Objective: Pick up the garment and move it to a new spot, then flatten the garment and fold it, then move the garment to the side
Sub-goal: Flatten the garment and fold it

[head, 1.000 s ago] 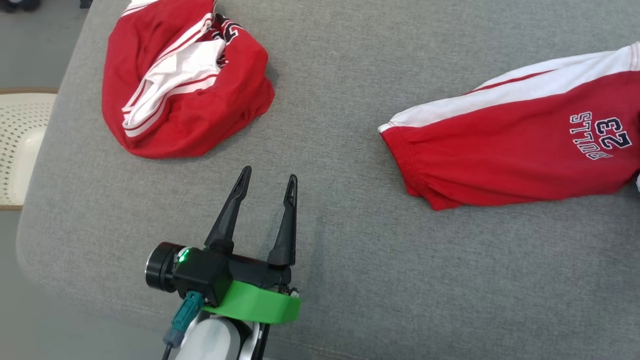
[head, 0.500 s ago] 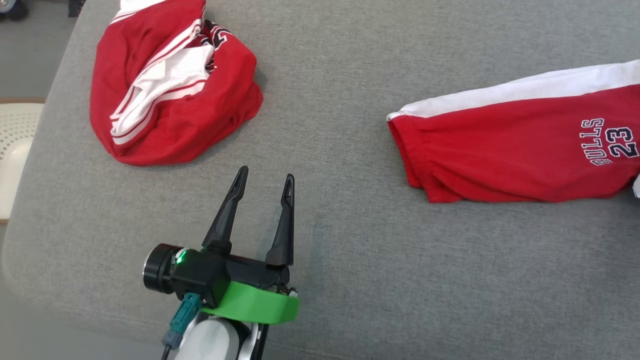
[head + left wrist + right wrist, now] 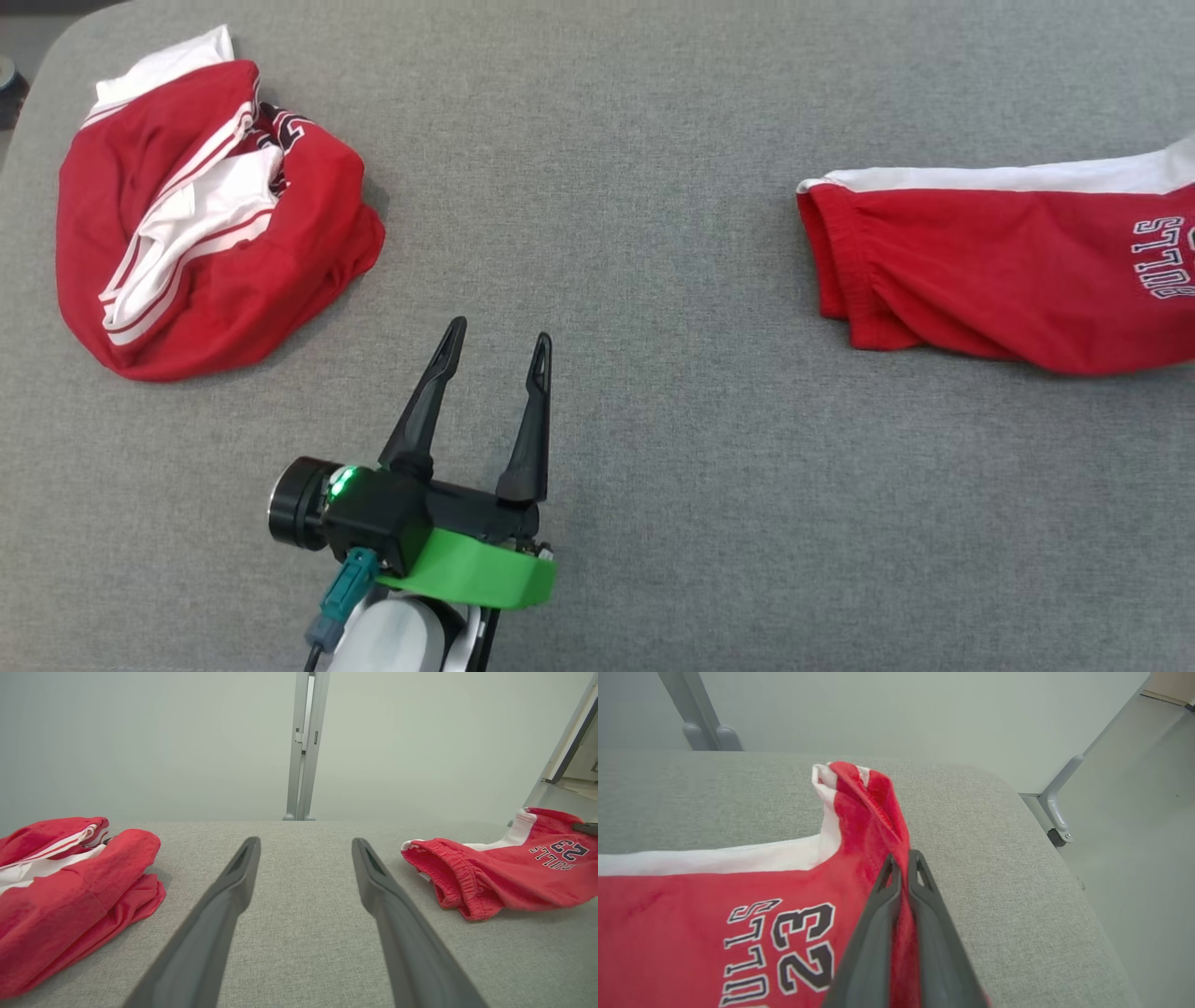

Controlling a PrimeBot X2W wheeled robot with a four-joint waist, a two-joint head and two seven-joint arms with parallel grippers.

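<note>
Two garments: we see both on the grey cushion, well apart.
Crumpled garment: far left, bunched, untouched.
Left gripper: fingers spread wide, empty, hovering over bare cushion between the two.
Red shorts: lying at the right, near the cushion's edge.
Right gripper: a second ago spread, now pinched tight on a red fold at the shorts' edge.
Meaning: we judge the pick-up begun; the edge is already lifted.
</note>
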